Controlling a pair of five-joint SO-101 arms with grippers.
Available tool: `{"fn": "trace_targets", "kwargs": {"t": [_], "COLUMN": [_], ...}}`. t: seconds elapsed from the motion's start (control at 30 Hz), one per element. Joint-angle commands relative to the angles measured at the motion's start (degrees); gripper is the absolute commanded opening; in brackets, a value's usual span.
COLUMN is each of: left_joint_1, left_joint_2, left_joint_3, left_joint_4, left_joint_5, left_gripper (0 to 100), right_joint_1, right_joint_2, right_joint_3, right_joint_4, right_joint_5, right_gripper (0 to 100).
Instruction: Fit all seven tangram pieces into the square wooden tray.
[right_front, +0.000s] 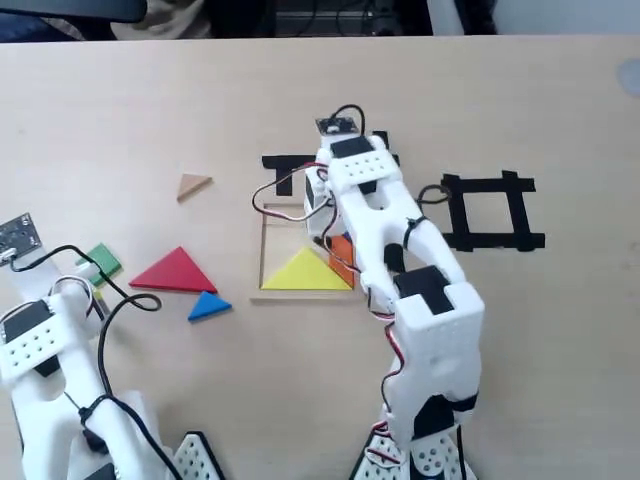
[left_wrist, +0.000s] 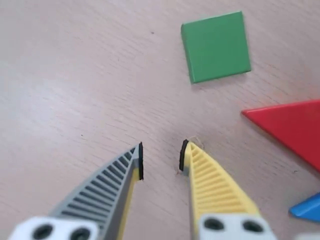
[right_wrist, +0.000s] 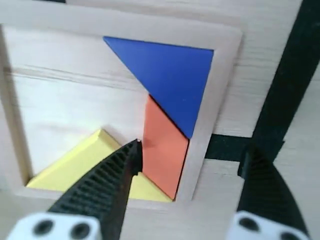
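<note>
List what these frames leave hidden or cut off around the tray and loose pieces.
High view: the right arm covers the right side of the tray, hiding nearly all of the large blue triangle and part of the orange piece.
Right wrist view: a finger of the right gripper hides part of the yellow triangle.
Left wrist view: the frame edge cuts off the red triangle and the small blue triangle.

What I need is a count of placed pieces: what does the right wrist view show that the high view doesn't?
Right wrist view: a large blue triangle in a corner of the tray, touching the orange piece. High view: red triangle, small blue triangle, green square and tan triangle, loose on the table. Both: the tray, orange piece and yellow triangle.
</note>
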Motion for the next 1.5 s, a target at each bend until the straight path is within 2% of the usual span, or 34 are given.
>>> {"fn": "trace_targets", "kwargs": {"t": [0.0,0.53,0.7,0.77,0.83,0.9,1.0,1.1,1.2,1.3,1.37,1.47], "left_joint_1": [-0.4,-0.6,-0.3,-0.4,-0.9,-1.2,-1.5,-4.5,-11.3,-19.3,-22.9,-23.0], "left_joint_2": [-1.0,-1.0,-1.4,-1.6,-1.6,-1.4,-0.4,1.3,4.7,9.2,13.0,17.8], "left_joint_3": [-0.1,-0.1,1.3,1.4,-1.2,-6.1,-17.7,-30.4,-40.1,-43.5,-42.8,-41.8], "left_joint_4": [-0.9,-0.9,-4.6,-6.9,-6.9,-2.0,10.1,21.1,27.5,28.7,28.6,24.3], "left_joint_5": [-0.5,-0.5,-0.2,-0.2,-0.1,-0.1,2.9,5.3,5.4,5.1,1.5,-2.7], "left_gripper": [15,15,15,15,16,16,16,16,16,16,16,15], "right_joint_1": [0.9,-0.6,-1.0,-1.0,-1.0,-1.0,-1.0,-1.0,-1.6,-3.7,-5.7,-7.7], "right_joint_2": [-2.8,-3.5,-9.5,-13.1,-15.7,-17.2,-18.2,-18.0,-18.4,-18.2,-18.1,-18.1], "right_joint_3": [-5.3,-10.2,-18.2,-21.3,-22.5,-21.2,-16.6,-11.6,-7.8,-7.3,-7.3,-7.3], "right_joint_4": [2.5,7.0,16.4,19.3,21.1,22.3,22.7,21.8,17.8,13.9,12.3,12.1], "right_joint_5": [0.6,0.6,0.8,4.0,10.5,14.9,15.6,15.9,16.2,21.4,24.4,25.5], "right_gripper": [31.8,31.8,31.5,28.5,22.7,17.1,12.6,14.5,16.6,16.6,16.6,16.6]}}
